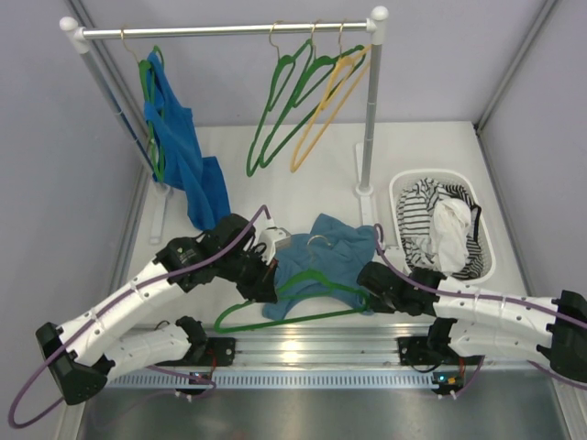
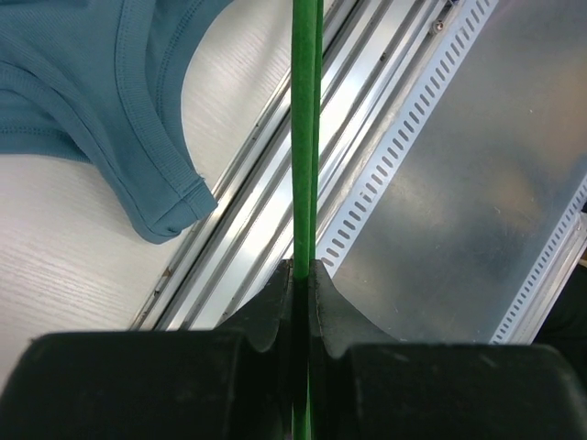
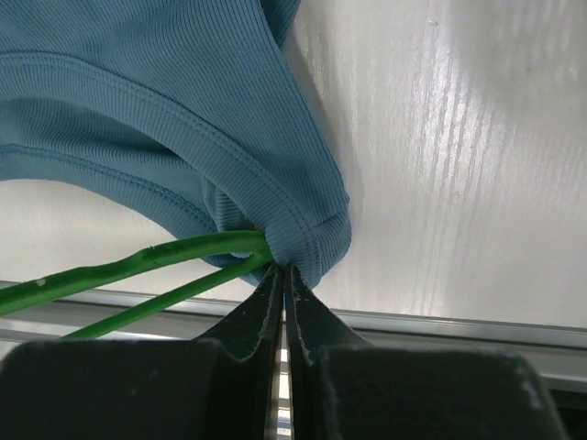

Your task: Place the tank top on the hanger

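From above, both the left fingers (image 2: 266, 316) and the right fingers (image 3: 307, 316) can be seen. Part of the hanger (image 1: 303, 318) disappears into the tank top (image 1: 330, 252). In the left wrist view the hanger is just a green bar running off the top edge. In the right wrist view the right fingers meet right at the strap hem, but I can't tell if any fabric is actually caught. The laundry basket (image 1: 395, 206) holds a striped-and-white tangle, no way to count pieces.
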Robot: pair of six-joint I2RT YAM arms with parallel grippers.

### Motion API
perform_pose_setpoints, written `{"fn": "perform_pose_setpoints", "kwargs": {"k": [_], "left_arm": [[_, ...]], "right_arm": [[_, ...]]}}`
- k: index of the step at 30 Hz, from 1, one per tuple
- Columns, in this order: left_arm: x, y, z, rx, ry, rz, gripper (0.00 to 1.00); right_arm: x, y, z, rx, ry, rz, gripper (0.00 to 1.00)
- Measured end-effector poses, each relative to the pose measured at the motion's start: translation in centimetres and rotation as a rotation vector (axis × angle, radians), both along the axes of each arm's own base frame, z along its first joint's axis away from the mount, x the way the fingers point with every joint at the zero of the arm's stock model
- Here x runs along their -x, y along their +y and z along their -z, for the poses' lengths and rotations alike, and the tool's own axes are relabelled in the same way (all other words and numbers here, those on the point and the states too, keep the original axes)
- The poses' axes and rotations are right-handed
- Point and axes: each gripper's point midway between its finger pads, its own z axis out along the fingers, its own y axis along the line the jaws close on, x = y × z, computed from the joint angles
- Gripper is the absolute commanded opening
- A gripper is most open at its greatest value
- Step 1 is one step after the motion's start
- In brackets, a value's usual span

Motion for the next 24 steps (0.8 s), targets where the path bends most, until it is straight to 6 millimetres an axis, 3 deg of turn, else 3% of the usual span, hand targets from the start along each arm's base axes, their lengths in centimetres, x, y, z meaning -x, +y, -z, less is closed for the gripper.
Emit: {"fn": "perform_pose_setpoints", "kwargs": {"k": [8,13,16,24], "left_arm": [[-0.4,0.0,0.4,-0.021,0.000,-0.015,0.00],[-0.4,0.0,0.5,-0.025,0.002,-0.016,0.00],[-0.5,-0.1,0.5,-0.024,0.002,-0.016,0.00],[-0.5,-0.1,0.5,-0.023,0.003,-0.017,0.00]], "right_arm": [[0.3,-0.7,-0.3,0.008,0.001,0.004,0.03],[0.6,-1.3,-0.2,0.028,0.011,0.009,0.26],[0.7,-1.3,-0.2,0.029,0.012,0.007,0.33],[0.8,-0.9,-0.2,0.021,0.011,-0.002,0.31]]}}
